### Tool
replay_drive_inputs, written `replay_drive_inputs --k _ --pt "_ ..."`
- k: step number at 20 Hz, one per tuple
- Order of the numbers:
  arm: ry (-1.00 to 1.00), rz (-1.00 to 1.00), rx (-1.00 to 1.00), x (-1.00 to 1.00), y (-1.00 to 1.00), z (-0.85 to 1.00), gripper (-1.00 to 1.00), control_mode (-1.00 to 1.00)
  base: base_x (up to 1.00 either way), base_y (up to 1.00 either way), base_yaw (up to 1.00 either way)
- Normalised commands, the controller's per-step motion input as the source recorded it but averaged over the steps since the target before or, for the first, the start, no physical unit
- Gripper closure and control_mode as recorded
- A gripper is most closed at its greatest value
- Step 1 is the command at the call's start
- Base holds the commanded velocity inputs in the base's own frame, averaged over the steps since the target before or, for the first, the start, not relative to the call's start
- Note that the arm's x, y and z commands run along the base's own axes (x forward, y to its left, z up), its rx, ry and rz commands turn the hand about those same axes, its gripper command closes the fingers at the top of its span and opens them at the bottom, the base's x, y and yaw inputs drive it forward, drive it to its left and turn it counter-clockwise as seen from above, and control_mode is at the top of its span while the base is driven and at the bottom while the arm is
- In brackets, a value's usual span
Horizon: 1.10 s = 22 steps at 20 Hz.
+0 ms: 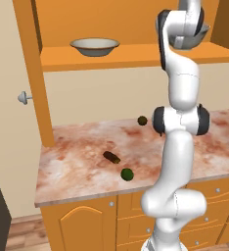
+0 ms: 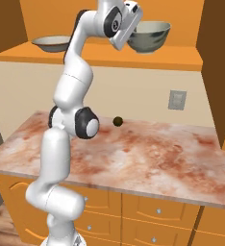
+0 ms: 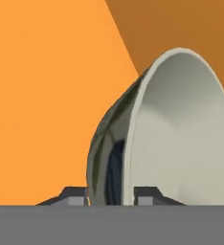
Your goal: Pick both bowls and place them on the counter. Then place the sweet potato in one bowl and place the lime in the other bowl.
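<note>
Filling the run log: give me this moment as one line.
end effector: straddling grey-green bowl rim on shelf | cream bowl: shelf | sweet potato, lime: counter

Glossy white rounded arm segments, dark grey joint caps, small dark square-tipped gripper fingers

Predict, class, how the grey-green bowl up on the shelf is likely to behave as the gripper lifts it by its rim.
The grey-green bowl looks rigid, so it should keep its shape. Its glossy wall may slip between the gripper fingers straddling the rim. Held at one edge, the deep bowl will probably tilt or swing.
</note>
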Motion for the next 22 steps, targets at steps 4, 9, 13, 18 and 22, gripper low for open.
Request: replay_drive_inputs --k 4,9,13,18,22 --pt "-0.14 0.0 0.01 -0.54 -0.09 -0.11 1.0 -1.0 0.0 0.0 0.0" --pt "-0.1 0.0 0.01 -0.73 -0.01 -0.28 1.0 -1.0 0.0 0.0 0.0" --pt "-0.09 0.0 0.02 -0.98 0.0 -0.37 1.0 -1.0 0.0 0.0 0.0" --pt "-0.08 -0.01 0.06 -1.0 0.02 -0.53 1.0 -1.0 0.0 0.0 0.0" --pt "-0.03 -0.03 0.07 -1.0 0.13 -0.52 1.0 -1.0 0.0 0.0 0.0"
